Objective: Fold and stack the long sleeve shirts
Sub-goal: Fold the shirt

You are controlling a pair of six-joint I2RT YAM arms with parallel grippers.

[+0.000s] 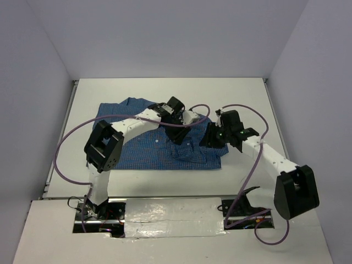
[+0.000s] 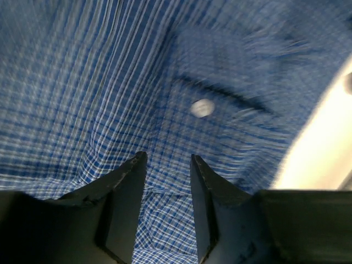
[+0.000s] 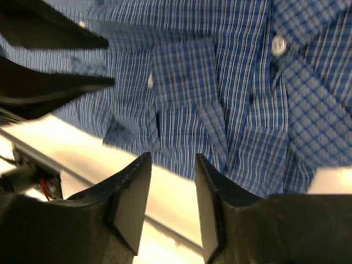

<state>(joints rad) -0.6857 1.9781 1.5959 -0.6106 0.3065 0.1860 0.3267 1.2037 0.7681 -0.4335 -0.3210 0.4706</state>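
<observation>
The blue checked long sleeve shirt (image 1: 148, 144) lies partly folded on the white table (image 1: 242, 96). My left gripper (image 1: 177, 132) hovers low over the shirt's right half. In the left wrist view my left gripper (image 2: 168, 159) is open, with checked cloth and a white button (image 2: 202, 107) showing past it. My right gripper (image 1: 206, 138) is at the shirt's right edge. In the right wrist view my right gripper (image 3: 172, 159) is open and empty over the shirt's edge (image 3: 181, 82) and bare table. The left gripper's fingers (image 3: 55, 82) show at that view's upper left.
White walls enclose the table on three sides. Purple cables (image 1: 63, 148) loop from both arms over the shirt and table. Silver tape (image 1: 170, 212) covers the near edge between the arm bases. A rail (image 1: 58, 148) runs along the table's left side.
</observation>
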